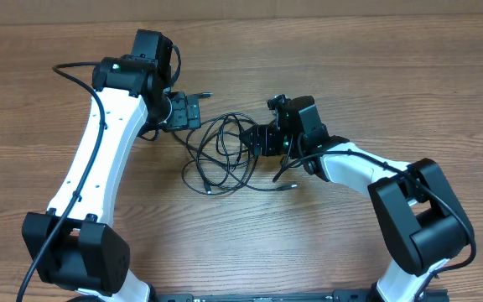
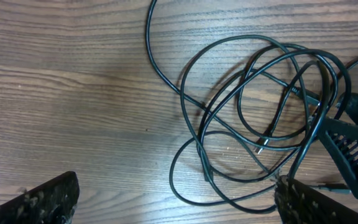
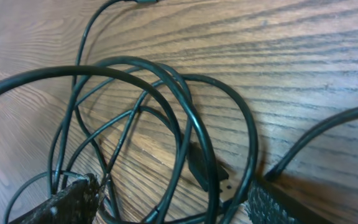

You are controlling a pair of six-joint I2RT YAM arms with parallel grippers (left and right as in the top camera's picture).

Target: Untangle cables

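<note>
The cables [image 1: 225, 155] lie as a tangle of thin black loops on the wooden table between my two grippers. My left gripper [image 1: 196, 110] is at the tangle's upper left, and in the left wrist view it [image 2: 176, 186] stands wide open, with the loops of the cables [image 2: 260, 118] well below its fingers. A silver-tipped plug [image 2: 263, 144] lies inside the loops. My right gripper [image 1: 255, 139] sits at the tangle's right edge. In the right wrist view it [image 3: 174, 186] is open, with several strands [image 3: 185, 124] and a flat plug [image 3: 207, 169] running between its fingers.
Loose cord ends [image 1: 208, 96] trail out of the tangle, one towards the left gripper and two near the front [image 1: 210, 191] [image 1: 290, 186]. The right gripper's black fingers [image 2: 353, 140] show at the right of the left wrist view. Bare wood [image 1: 350, 67] surrounds the tangle.
</note>
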